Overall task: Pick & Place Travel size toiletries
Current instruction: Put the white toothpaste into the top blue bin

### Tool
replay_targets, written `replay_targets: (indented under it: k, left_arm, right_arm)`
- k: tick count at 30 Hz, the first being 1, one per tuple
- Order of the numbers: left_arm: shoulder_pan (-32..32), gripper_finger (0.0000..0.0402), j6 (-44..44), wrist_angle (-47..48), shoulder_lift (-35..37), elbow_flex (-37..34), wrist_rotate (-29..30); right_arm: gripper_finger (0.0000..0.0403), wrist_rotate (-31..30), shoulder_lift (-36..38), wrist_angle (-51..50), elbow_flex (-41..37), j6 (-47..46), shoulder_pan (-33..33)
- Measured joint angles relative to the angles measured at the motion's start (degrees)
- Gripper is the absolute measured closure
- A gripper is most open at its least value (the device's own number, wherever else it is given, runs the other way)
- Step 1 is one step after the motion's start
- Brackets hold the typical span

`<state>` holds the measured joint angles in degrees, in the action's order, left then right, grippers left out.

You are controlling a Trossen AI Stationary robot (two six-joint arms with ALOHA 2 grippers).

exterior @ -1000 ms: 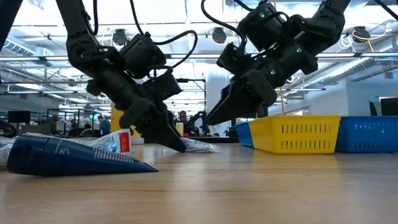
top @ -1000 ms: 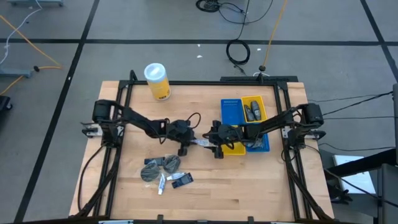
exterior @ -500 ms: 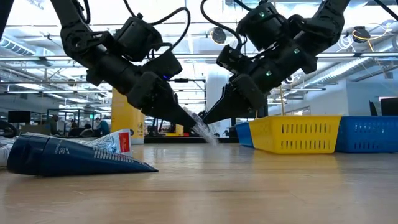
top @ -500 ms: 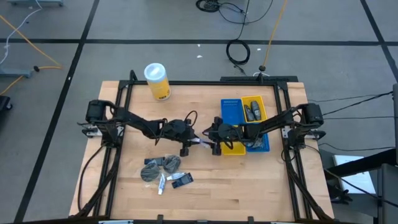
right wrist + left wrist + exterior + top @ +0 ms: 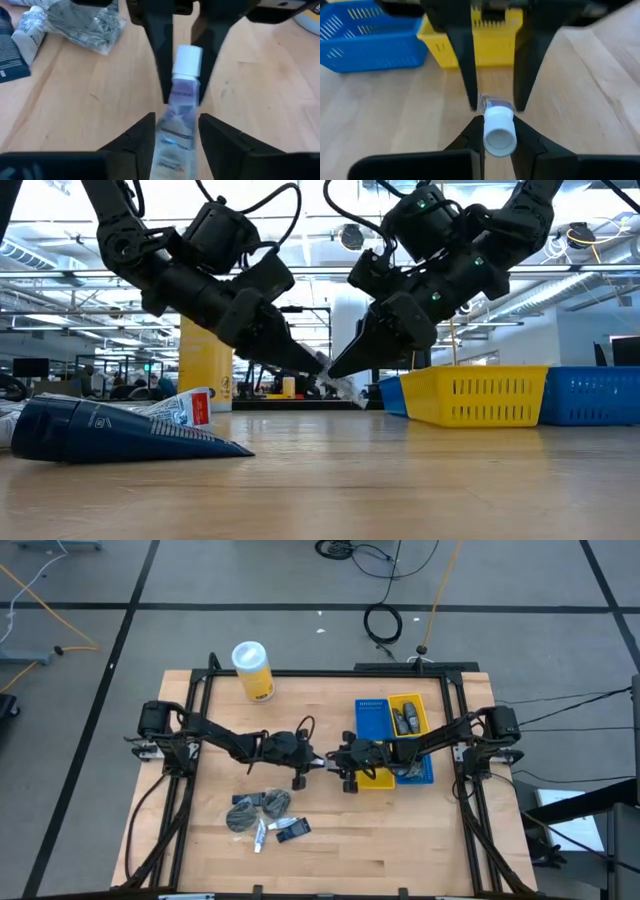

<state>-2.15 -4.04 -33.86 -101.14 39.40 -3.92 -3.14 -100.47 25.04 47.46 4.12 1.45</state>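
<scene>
Mid-tabletop (image 5: 330, 840), tube (image 5: 326, 762) aloft between both tools. Left tool (image 5: 497, 136) clamped on cap end per left wrist view; right tool (image 5: 176, 127) spread around crimped end. Tray (image 5: 425, 775) at 3 o'clock.

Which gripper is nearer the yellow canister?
Left. The left gripper is mid-table holding the tube, diagonally across from the canister; the right gripper faces it, slightly farther toward the tray.
</scene>
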Motion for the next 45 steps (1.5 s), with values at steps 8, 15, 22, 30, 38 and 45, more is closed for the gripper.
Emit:
replay_targets:
  k: [8, 15, 22, 30, 38, 45]
  left_arm:
    - [0.59, 0.0352, 1.40, -3.37, 0.04, 0.04, 1.94]
    - [0.74, 0.0334, 3.27, -3.53, 0.04, 0.10, 4.05]
    - [0.83, 0.0257, 3.09, 2.89, 6.80, 0.20, 3.90]
    - [0.95, 0.0185, 5.29, 20.29, 15.58, 0.15, 21.55]
    - [1.18, 0.0177, 7.58, 19.46, 14.13, -1.35, 29.34]
    - [1.18, 0.0176, 7.37, 17.54, 14.10, -1.57, 29.45]
  right_arm:
    - [0.0241, -4.20, 0.00, 0.39, 0.00, 1.48, 0.07]
    - [0.0293, -4.29, 0.00, 0.45, 0.00, 2.93, 0.04]
    - [0.0387, -5.41, 0.00, 0.51, -0.02, 2.67, 0.04]
    - [0.0376, -14.96, 6.74, -3.76, -0.11, -2.73, -1.42]
    - [0.0385, -19.80, 19.53, -25.34, 0.04, -22.22, -12.03]
    - [0.0374, -19.27, 18.27, -32.57, -1.27, -30.58, -20.46]
